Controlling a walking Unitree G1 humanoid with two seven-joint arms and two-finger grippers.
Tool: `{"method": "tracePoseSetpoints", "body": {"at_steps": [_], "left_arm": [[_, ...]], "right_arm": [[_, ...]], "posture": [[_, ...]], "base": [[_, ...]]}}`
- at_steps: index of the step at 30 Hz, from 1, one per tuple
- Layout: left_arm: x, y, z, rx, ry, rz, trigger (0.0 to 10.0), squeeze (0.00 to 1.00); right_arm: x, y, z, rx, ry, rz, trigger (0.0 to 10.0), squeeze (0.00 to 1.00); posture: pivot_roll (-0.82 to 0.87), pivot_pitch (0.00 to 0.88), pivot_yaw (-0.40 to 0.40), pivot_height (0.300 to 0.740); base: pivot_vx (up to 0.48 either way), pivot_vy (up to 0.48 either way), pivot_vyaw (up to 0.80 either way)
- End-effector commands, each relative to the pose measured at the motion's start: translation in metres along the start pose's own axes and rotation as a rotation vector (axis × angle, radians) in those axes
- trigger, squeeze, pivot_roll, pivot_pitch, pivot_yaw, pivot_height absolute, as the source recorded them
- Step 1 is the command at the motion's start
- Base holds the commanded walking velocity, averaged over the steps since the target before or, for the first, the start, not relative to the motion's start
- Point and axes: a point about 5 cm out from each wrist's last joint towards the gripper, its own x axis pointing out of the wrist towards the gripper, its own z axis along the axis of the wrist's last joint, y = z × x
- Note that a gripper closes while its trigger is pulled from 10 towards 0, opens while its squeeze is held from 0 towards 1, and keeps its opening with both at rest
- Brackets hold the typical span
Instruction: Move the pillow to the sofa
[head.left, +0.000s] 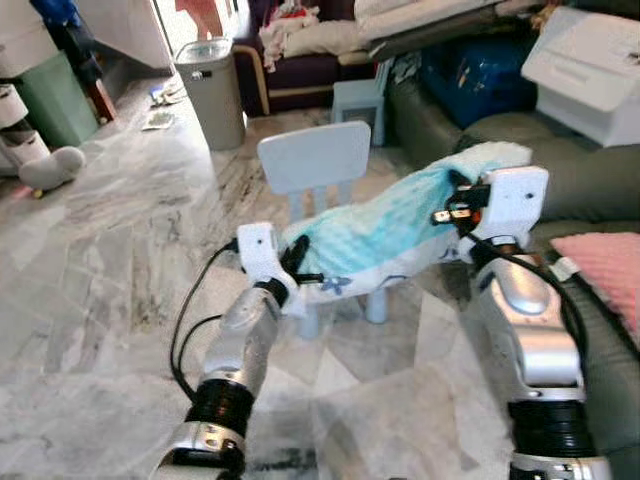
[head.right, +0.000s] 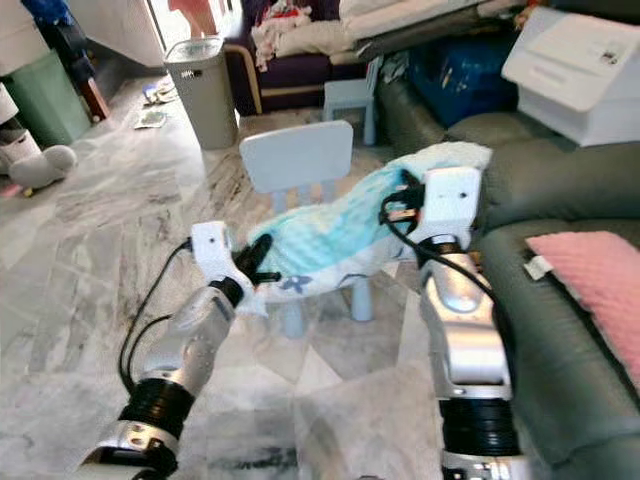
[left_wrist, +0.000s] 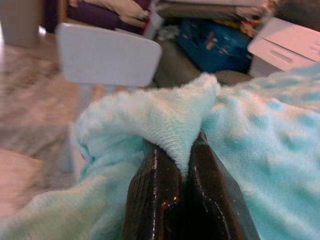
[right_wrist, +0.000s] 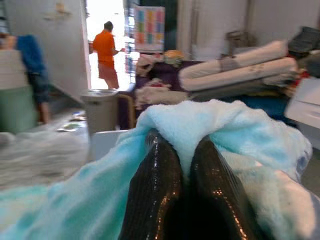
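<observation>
My left pincer (head.left: 292, 262) and right pincer (head.left: 458, 200) each clamp a fold of the aqua pillow (head.left: 375, 232); soft, light, sags between grips.

A small blue chair (head.left: 318, 160) stands right under the pillow (head.left: 390, 225); the dark sofa (head.left: 590, 190) to the right carries a pink cushion (head.left: 605, 265) and white box (head.left: 590, 70).
</observation>
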Motion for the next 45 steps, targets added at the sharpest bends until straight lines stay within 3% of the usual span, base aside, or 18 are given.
{"method": "tracePoseSetpoints", "body": {"at_steps": [1, 20, 34, 39, 44, 45], "left_arm": [[0.002, -0.005, 0.003, 0.015, -0.009, -0.014, 10.0, 0.00], [0.004, -0.007, 0.003, 0.015, -0.013, -0.019, 10.0, 0.00], [0.007, 0.010, 0.020, 0.077, -0.083, 0.021, 10.0, 0.00], [0.003, 0.019, 0.014, 0.111, -0.069, 0.028, 10.0, 0.00], [-0.006, 0.034, -0.005, 0.148, -0.014, 0.053, 10.0, 0.00], [-0.010, 0.038, -0.015, 0.186, 0.018, 0.052, 10.0, 0.00]], "right_arm": [[0.002, -0.001, 0.008, -0.011, -0.033, 0.004, 10.0, 0.00], [0.001, -0.004, 0.007, -0.017, -0.027, -0.006, 10.0, 0.00], [-0.001, -0.006, 0.005, -0.025, -0.021, -0.012, 10.0, 0.00], [-0.004, -0.006, -0.009, -0.031, 0.024, -0.013, 10.0, 0.00], [-0.013, -0.008, -0.033, -0.034, 0.099, -0.020, 10.0, 0.00], [-0.018, -0.009, -0.043, -0.029, 0.133, -0.028, 10.0, 0.00]], "posture": [[-0.29, 0.000, 0.100, 0.740], [-0.30, 0.000, 0.106, 0.740], [-0.30, 0.000, 0.103, 0.740], [-0.30, 0.000, 0.102, 0.740], [-0.29, 0.000, 0.097, 0.740], [-0.29, 0.000, 0.097, 0.740]], "base": [[-0.311, 0.000, 0.00], [-0.273, 0.000, 0.00], [0.000, 0.000, 0.00], [0.000, 0.000, -0.19], [0.000, 0.000, -0.80], [0.000, 0.000, -0.80]]}}
